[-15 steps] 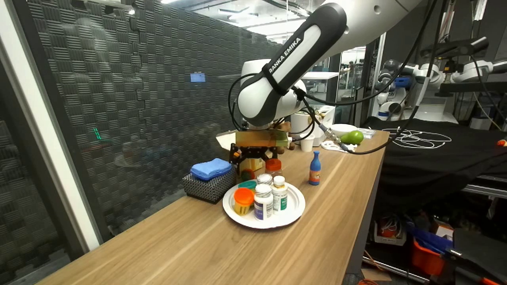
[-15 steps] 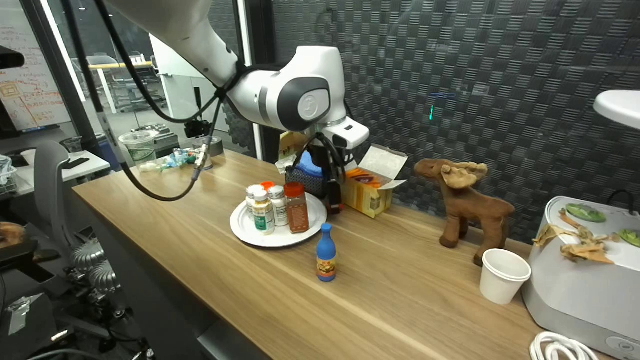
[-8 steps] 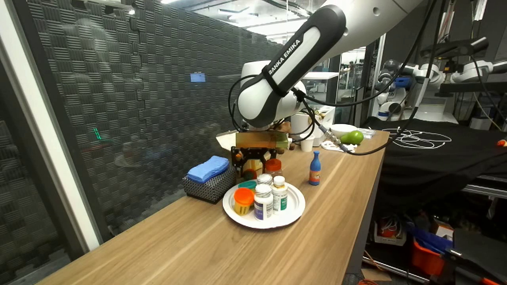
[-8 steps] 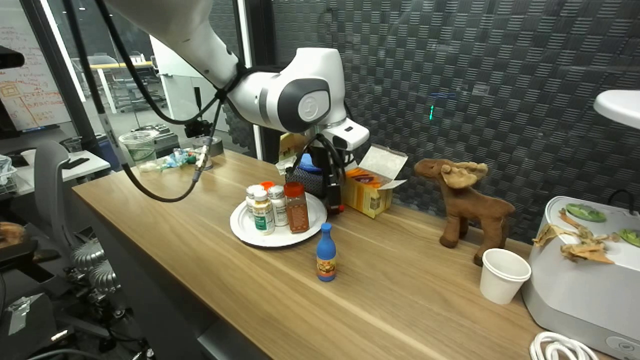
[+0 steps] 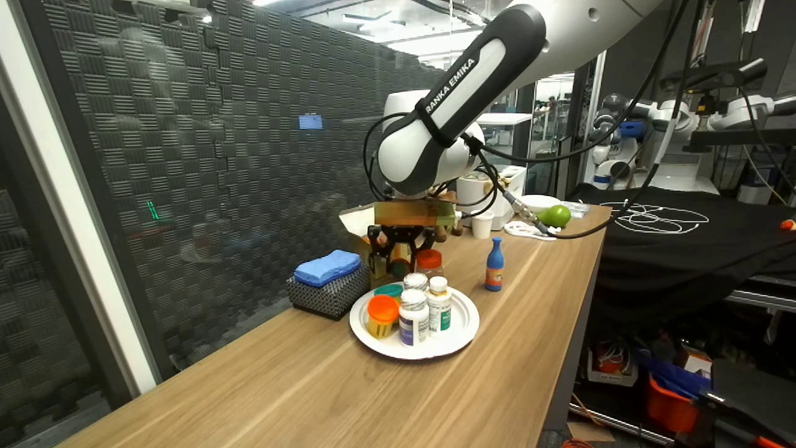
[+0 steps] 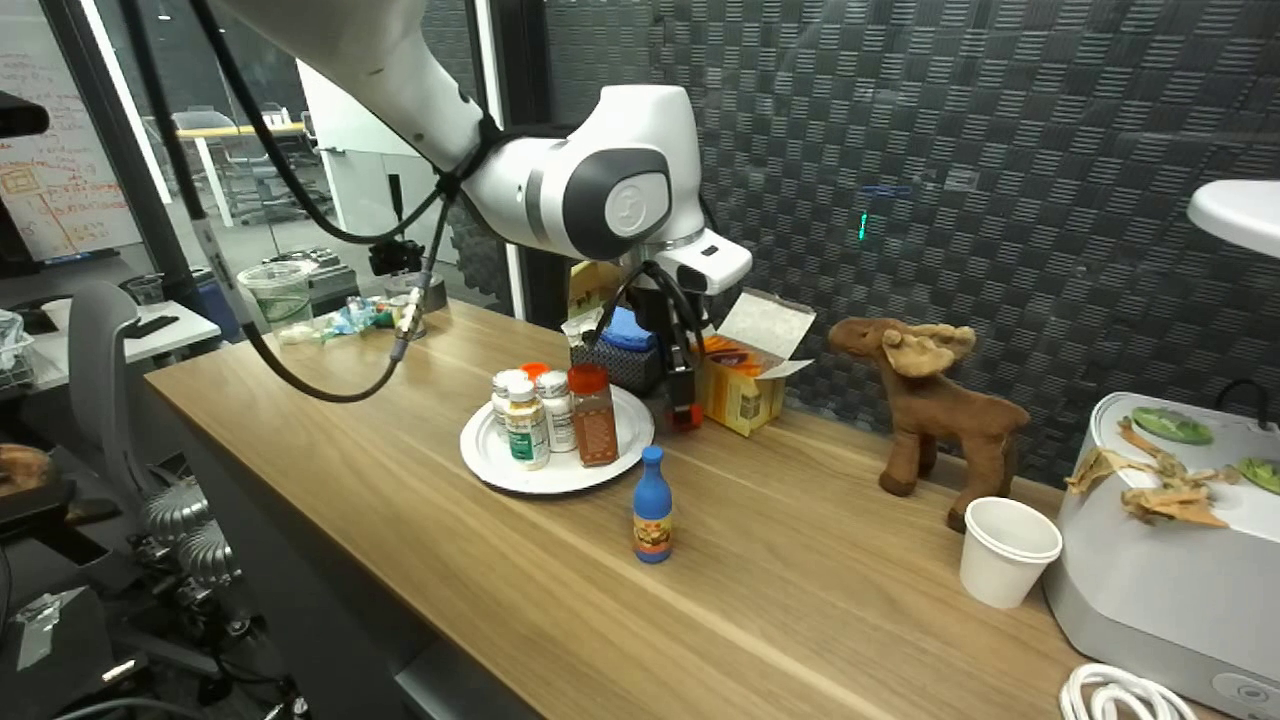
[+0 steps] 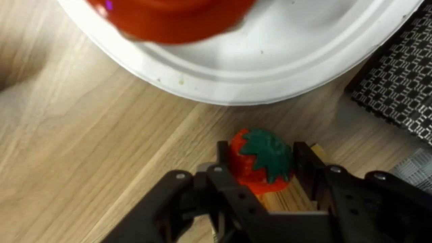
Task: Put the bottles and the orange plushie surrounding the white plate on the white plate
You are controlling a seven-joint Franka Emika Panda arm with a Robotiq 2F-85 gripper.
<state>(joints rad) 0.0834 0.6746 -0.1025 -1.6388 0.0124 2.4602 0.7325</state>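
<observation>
Gripper (image 7: 261,152) pointing down just outside the white plate (image 7: 236,91), clasping the orange-red plushie (image 7: 261,160) from both sides. Arm (image 5: 472,74) bent, sloping down to gripper. White bottles (image 6: 527,430) upright on plate.

A brown toy moose (image 6: 940,410) stands on the table (image 6: 800,620). Two white cups (image 6: 1005,560), one inside the other, stand near it. A yellow box (image 6: 742,402) has its lid open. A blue cloth (image 5: 327,267) lies on a dark patterned box (image 5: 333,295).

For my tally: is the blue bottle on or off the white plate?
Off: in both exterior views the blue bottle stands upright on the wooden table beside the white plate.
</observation>
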